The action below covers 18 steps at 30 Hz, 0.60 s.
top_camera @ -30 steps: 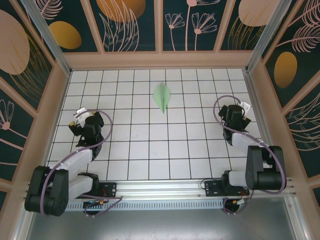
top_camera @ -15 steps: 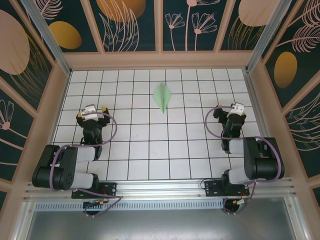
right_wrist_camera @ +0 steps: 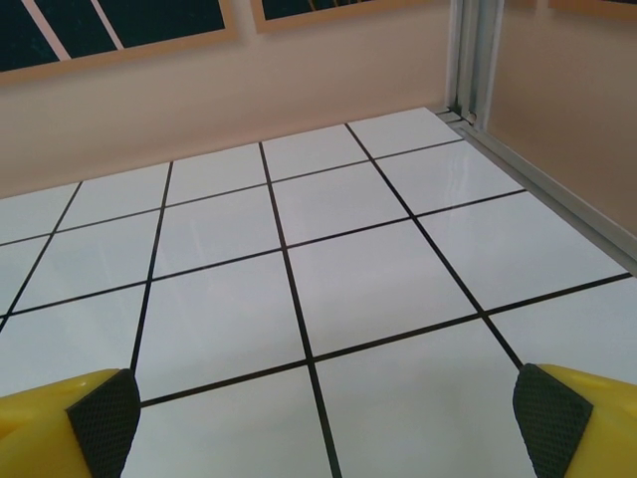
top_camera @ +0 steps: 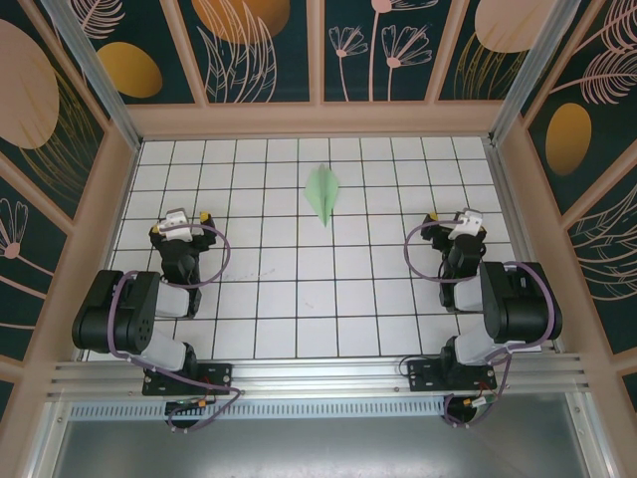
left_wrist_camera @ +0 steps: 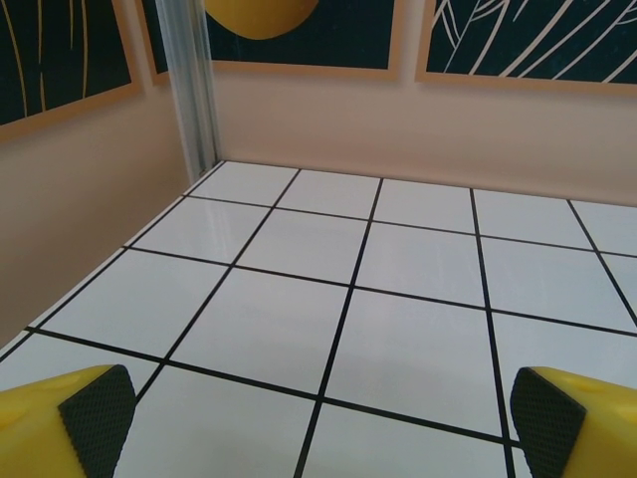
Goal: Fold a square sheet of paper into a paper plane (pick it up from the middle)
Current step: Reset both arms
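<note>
Two arms: the left gripper (top_camera: 180, 221) and the right gripper (top_camera: 454, 220) sit tucked low over the white tiled table (top_camera: 299, 299), one at each side, each close to its own base and well apart from the paper.
Left fingers: spread as wide as they go, with nothing between them. In the left wrist view the black pads (left_wrist_camera: 98, 418) sit at the lower corners, with bare tiles in the gap.
Right fingers: just as wide and just as empty. In the right wrist view the pads (right_wrist_camera: 105, 420) flank an open stretch of tiles running toward the corner post.
Paper plane (top_camera: 323, 194): lies flat on the far middle of the table, nearer the back wall (top_camera: 314, 119) than the arms. It is a narrow pale green dart with a centre crease, its sharp tip aimed toward the near edge and slightly right. Neither gripper touches it.
Step in hand: the folding looks done. The paper reads as a finished dart rather than a flat square, and both arms appear parked, so the task seems at or very near its end.
Next move: probably nothing beyond resting. If a crease needed another press, either arm would have to reach forward to the centre and come down gently, since thin folded paper slides easily on glossy tiles.
</note>
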Tool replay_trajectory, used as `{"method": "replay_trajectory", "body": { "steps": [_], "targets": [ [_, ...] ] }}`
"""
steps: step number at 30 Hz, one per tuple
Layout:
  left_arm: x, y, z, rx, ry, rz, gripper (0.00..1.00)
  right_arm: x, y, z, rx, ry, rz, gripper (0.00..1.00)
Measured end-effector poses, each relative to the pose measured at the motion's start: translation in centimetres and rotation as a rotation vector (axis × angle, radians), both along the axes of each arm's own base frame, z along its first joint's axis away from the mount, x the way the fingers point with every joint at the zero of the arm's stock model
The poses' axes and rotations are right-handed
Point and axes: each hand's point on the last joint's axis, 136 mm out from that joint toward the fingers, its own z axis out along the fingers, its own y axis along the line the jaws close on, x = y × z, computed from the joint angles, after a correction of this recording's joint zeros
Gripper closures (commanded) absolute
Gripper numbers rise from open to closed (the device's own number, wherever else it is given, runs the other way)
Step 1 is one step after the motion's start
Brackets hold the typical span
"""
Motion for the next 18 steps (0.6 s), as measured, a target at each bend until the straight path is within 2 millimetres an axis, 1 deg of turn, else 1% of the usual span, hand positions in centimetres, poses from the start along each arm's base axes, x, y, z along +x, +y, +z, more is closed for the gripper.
{"method": "replay_trajectory", "body": {
  "steps": [5,18],
  "targets": [
    [0.04,-0.07,0.14,-0.002,-0.006,-0.005,0.02,0.06,0.01,0.34,0.000,-0.014,0.000,0.01],
    [0.05,-0.12,0.14,-0.002,-0.006,-0.008,0.01,0.06,0.01,0.33,0.000,-0.014,0.000,0.01]
  ]
}}
